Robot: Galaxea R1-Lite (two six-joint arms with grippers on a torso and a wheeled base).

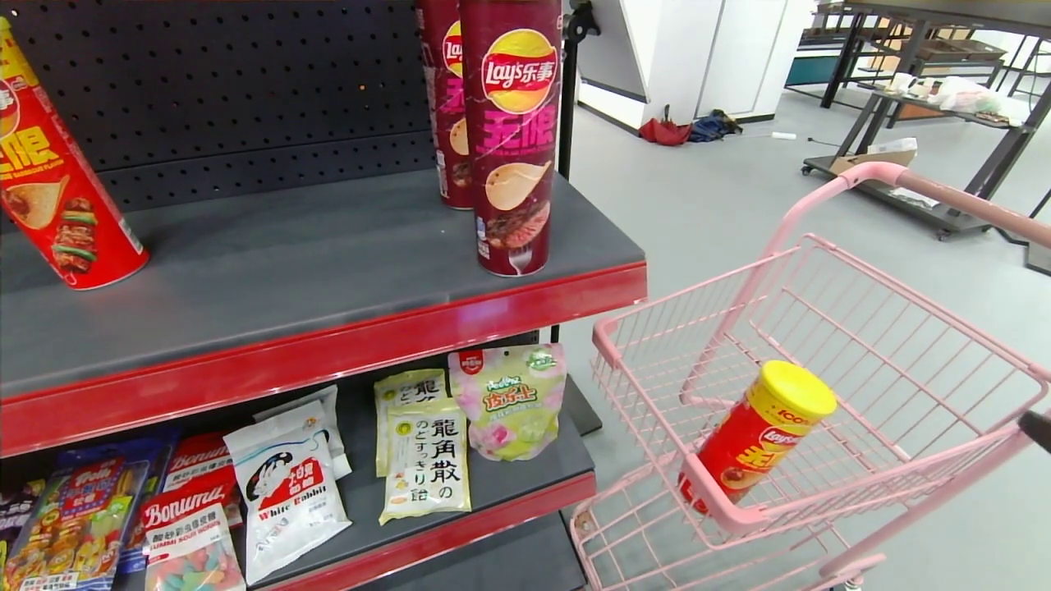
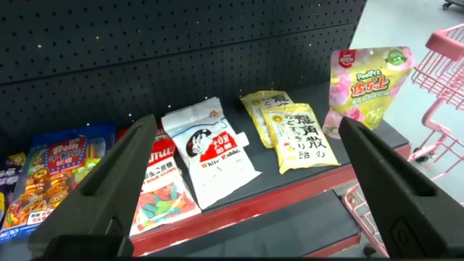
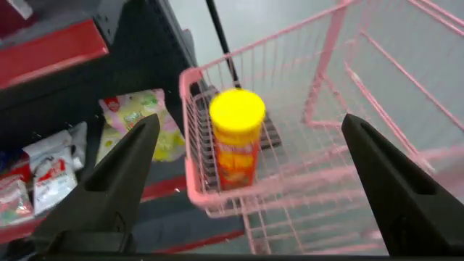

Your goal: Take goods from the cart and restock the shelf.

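Jaws of both grippers stand spread wide, pinching nothing: the left gripper [image 2: 246, 123] faces the lower shelf [image 2: 290, 197], the right gripper [image 3: 251, 119] hangs over the pink cart [image 3: 190, 174]. A red can [image 1: 759, 439] with a yellow lid leans in the cart's corner nearest the shelf. Snack bags [image 1: 427, 460] with printed labels lie on the lower shelf. On the upper shelf [image 1: 312, 246] stand two maroon cans [image 1: 509, 139] and, well apart from them, another red can [image 1: 57, 189].

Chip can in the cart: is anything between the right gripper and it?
Nothing visible blocks it. In the right wrist view the open right gripper frames the can, which leans in a corner of the cart. The basket is open on top. Its rim crosses only the can's lower part, and the lid end is clear.
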